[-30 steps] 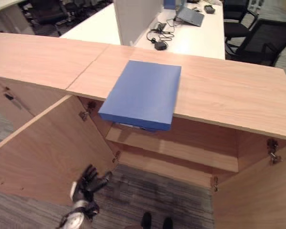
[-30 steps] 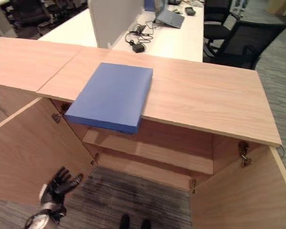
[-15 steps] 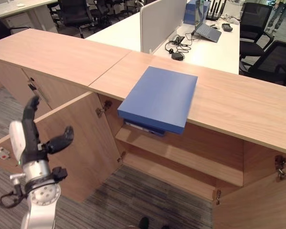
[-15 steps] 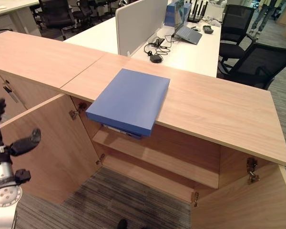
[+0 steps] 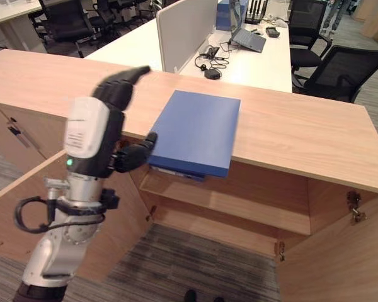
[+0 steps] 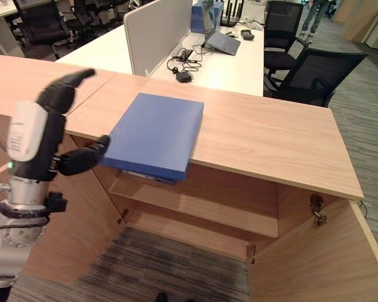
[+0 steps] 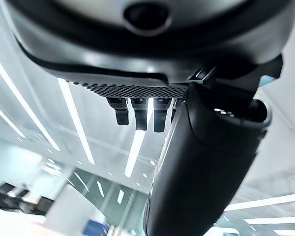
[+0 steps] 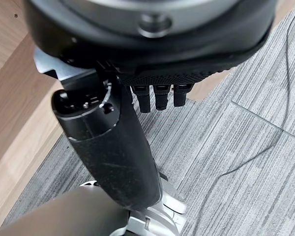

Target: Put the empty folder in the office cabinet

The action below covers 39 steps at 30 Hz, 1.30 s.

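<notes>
The blue folder [image 5: 198,132] lies flat on the wooden cabinet top [image 5: 302,135], its near end hanging over the front edge. My left hand [image 5: 91,135] is raised in front of the cabinet, just left of the folder's near corner. Its fingers [image 5: 123,85] are straight and open, and the thumb [image 5: 135,154] points at the folder without touching it. In the left wrist view the hand [image 7: 206,162] holds nothing. The right hand [image 8: 113,152] hangs open over the grey carpet.
Both cabinet doors stand open, the left door [image 5: 19,207] behind my arm and the right door [image 5: 340,264] at the lower right. A shelf [image 5: 233,201] runs inside. Something blue and white [image 5: 176,173] sits under the folder's overhang. Behind are a white desk [image 5: 252,60] with a divider, a laptop and black chairs.
My left hand has risen from lower down to the height of the cabinet top, beside the folder's near left corner. The camera has shifted; the folder has not moved.
</notes>
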Tool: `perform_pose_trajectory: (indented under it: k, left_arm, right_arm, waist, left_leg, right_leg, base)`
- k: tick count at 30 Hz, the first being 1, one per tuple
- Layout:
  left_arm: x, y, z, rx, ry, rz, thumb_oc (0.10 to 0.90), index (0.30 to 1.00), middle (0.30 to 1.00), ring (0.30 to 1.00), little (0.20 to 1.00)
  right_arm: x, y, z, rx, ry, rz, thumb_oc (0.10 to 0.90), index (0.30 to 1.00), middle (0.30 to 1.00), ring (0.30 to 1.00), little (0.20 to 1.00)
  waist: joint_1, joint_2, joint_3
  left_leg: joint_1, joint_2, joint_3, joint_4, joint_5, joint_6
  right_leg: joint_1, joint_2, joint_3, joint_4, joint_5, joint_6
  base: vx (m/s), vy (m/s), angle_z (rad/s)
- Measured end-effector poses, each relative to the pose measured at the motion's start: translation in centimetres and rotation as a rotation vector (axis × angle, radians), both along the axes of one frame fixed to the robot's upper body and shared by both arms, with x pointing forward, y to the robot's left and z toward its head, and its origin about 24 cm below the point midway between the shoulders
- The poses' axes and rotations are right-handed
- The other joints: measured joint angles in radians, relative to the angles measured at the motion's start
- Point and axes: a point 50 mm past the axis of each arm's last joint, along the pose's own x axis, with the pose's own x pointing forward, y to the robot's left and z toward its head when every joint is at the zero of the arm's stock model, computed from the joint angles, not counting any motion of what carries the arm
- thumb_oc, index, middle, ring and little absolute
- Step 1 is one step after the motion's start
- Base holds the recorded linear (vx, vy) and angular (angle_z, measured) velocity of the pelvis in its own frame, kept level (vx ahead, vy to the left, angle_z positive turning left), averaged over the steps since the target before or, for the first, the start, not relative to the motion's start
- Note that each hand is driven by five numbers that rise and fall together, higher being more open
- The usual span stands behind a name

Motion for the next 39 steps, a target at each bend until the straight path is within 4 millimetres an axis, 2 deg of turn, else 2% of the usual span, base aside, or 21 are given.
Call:
perform_pose_trajectory:
  k: [5,8,15,22,27,33,35,39]
  left_arm:
    - [-0.6,-1.1,0.4,0.032,0.0,-0.071,0.8,0.9,0.9,0.9,0.9]
    - [-1.2,-1.7,1.0,-0.042,0.036,-0.168,0.8,0.9,0.9,0.9,0.9]
    - [-1.3,-1.6,1.1,-0.148,0.098,-0.245,0.8,0.9,0.9,0.9,0.9]
    - [-1.3,-1.4,0.8,-0.223,0.178,-0.306,0.8,0.9,0.9,0.9,0.9]
    - [-1.5,-1.1,-0.4,-0.152,0.284,-0.278,0.8,0.9,0.9,0.9,0.9]
    - [-1.5,-1.4,-0.8,-0.027,0.315,-0.26,0.8,0.9,0.9,0.9,0.9]
    - [-1.4,-1.8,-1.5,-0.009,0.362,-0.283,0.8,0.9,0.9,0.9,0.9]
    - [-1.1,-1.5,-2.3,0.038,0.379,-0.239,0.8,0.9,0.9,0.9,0.9]
  right_arm:
    - [-0.3,-0.2,0.0,-0.003,0.007,0.009,0.8,0.9,0.9,0.9,0.9]
    - [-0.4,-0.3,0.0,-0.003,0.009,0.009,0.8,0.9,0.9,0.9,0.9]
    - [-0.5,-0.6,0.1,-0.003,0.022,0.009,0.8,0.9,0.9,0.9,0.9]
    - [-1.0,-0.6,0.0,0.003,0.036,0.006,0.8,0.9,0.9,0.9,0.9]
    - [-1.3,-0.7,0.0,0.004,0.045,0.007,0.8,0.9,0.9,0.9,0.9]
    - [-1.5,-0.7,0.0,0.007,0.052,0.012,0.8,0.9,0.9,0.9,0.9]
    - [-1.5,-0.7,0.0,0.007,0.053,0.013,0.8,0.9,0.9,0.9,0.9]
    - [-1.6,-0.7,0.0,0.006,0.055,0.013,0.8,0.9,0.9,0.9,0.9]
  waist:
    - [-0.003,0.012,-0.008]
    - [-0.002,0.019,-0.013]
    - [-0.001,0.033,-0.022]
    - [-0.001,0.035,-0.023]
    - [-0.002,0.038,-0.025]
    - [-0.002,0.039,-0.028]
    - [-0.002,0.04,-0.029]
    - [-0.004,0.04,-0.033]
  left_leg:
    - [0.007,0.0,0.005,0.0,-0.011,-0.003]
    - [0.006,-0.001,0.005,0.0,-0.011,-0.003]
    - [0.007,-0.001,0.004,0.0,-0.011,-0.003]
    - [0.014,-0.001,0.004,0.0,-0.011,-0.003]
    - [0.018,-0.001,0.004,0.0,-0.011,-0.002]
    - [0.019,-0.001,0.004,0.0,-0.011,-0.002]
    - [0.02,-0.002,0.005,0.0,-0.011,-0.001]
    - [0.022,-0.001,0.008,0.0,-0.012,-0.001]
  right_leg:
    - [0.005,0.0,0.006,0.0,0.0,0.0]
    - [0.005,-0.001,0.006,0.0,0.0,0.0]
    - [0.006,-0.001,0.005,0.0,0.0,0.001]
    - [0.014,-0.001,0.005,0.0,0.0,0.001]
    - [0.016,-0.001,0.006,0.0,0.0,0.001]
    - [0.014,-0.001,0.006,0.0,0.001,0.001]
    - [0.017,-0.002,0.008,0.0,0.001,0.001]
    - [0.016,-0.001,0.01,0.0,0.001,0.001]
  base:
    - [0.0,0.005,-0.04]
    - [0.0,0.0,0.0]
    - [0.0,0.0,0.0]
    - [0.0,0.0,0.0]
    - [0.01,-0.002,0.0]
    - [0.0,0.0,0.0]
    - [0.0,-0.001,-0.02]
    - [-0.01,0.0,-0.01]
